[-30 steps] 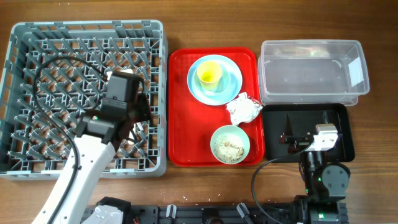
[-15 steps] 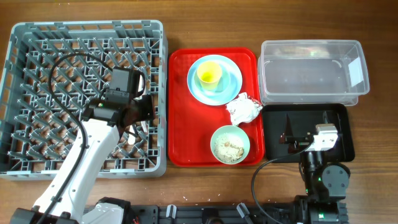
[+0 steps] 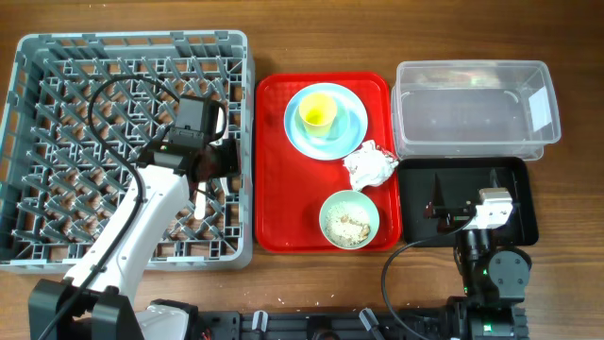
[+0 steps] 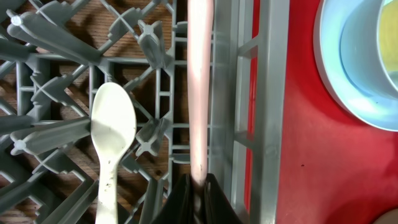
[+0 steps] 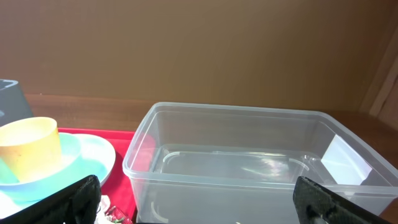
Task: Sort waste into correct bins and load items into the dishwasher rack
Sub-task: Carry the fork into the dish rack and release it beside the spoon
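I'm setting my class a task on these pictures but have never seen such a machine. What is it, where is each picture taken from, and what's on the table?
These are two robot arms at a table, each ending in a two-finger gripper. One picture looks down from above; the other two come from wrist cameras. On the table stand a dishwasher rack, a red tray, a clear tub and a black tray. The red tray carries a blue plate with a yellow cup on it, a paper wad and a green bowl of crumbs. The left gripper, over the rack, is shut on a pale utensil handle; a white spoon lies in the rack. The right gripper is open and empty.
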Controlling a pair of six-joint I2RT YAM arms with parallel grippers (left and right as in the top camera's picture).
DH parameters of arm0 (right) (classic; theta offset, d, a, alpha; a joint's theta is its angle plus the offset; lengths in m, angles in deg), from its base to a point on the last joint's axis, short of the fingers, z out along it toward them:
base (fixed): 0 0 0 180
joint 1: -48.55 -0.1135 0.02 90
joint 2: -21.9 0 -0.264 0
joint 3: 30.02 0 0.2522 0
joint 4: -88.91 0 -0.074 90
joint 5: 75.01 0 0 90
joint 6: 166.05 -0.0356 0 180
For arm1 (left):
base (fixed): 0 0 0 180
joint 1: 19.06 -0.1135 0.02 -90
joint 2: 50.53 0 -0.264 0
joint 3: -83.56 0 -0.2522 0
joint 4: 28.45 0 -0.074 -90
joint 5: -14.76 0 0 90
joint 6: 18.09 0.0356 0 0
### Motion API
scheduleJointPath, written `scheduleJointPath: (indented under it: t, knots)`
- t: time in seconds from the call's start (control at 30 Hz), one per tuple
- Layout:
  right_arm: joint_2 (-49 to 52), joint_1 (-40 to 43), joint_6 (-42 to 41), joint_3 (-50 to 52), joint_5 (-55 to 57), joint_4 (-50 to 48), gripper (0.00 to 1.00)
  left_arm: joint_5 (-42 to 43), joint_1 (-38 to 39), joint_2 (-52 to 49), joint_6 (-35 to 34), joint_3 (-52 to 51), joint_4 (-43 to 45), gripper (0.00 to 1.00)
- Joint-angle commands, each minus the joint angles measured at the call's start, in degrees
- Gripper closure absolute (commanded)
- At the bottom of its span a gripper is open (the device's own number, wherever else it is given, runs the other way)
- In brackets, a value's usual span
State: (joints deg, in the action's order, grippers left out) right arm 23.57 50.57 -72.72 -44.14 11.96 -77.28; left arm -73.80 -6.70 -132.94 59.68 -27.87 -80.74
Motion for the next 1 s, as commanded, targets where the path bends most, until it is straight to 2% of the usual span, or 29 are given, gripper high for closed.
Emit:
scheduleJointPath:
  t: [0.0,0.23,0.27,0.33,0.4,0.53,0.7,0.8,0.87,0.9,0.97]
  knots:
    - [0.0,-0.33,0.79,0.07,-0.9,-0.15,0.0,-1.29,-0.26,-0.79,1.14,-0.22,0.2,0.94]
    - [0.0,-0.33,0.81,0.07,-0.9,-0.15,0.0,-2.38,-0.26,-0.96,1.14,-0.5,0.2,0.92]
    - [0.0,-0.33,0.79,0.07,-0.9,-0.15,0.0,-2.38,-0.26,-0.96,1.14,-0.5,0.2,0.9]
    - [0.0,-0.33,0.79,0.07,-0.9,-0.15,0.0,-2.71,-0.26,-0.96,1.14,-0.5,0.2,0.73]
    - [0.0,-0.33,0.81,0.07,-0.9,-0.15,0.0,-3.93,-0.26,-0.96,1.11,-0.5,0.17,0.64]
    - [0.0,-0.33,0.79,0.07,-0.9,-0.15,0.0,-8.81,-0.26,-0.94,1.11,-0.46,0.7,0.67]
    - [0.0,-0.33,0.76,0.07,-0.9,-0.15,0.01,-9.01,-0.26,-0.02,-0.55,2.23,0.81,0.73]
    - [0.0,-0.33,0.79,0.07,-0.9,-0.15,0.0,-4.94,-0.26,2.43,-3.67,5.22,-1.01,0.73]
    - [0.0,-0.33,0.79,0.07,-0.9,-0.15,0.0,-0.74,-0.26,4.96,-3.93,6.03,-1.2,0.69]
    - [0.0,-0.33,0.81,0.07,-0.9,-0.15,0.0,1.44,-0.26,6.73,-6.88,6.03,-1.2,0.69]
    - [0.0,-0.33,0.79,0.07,-0.9,-0.15,0.0,9.27,-0.2,9.35,-10.08,6.03,-1.31,0.7]
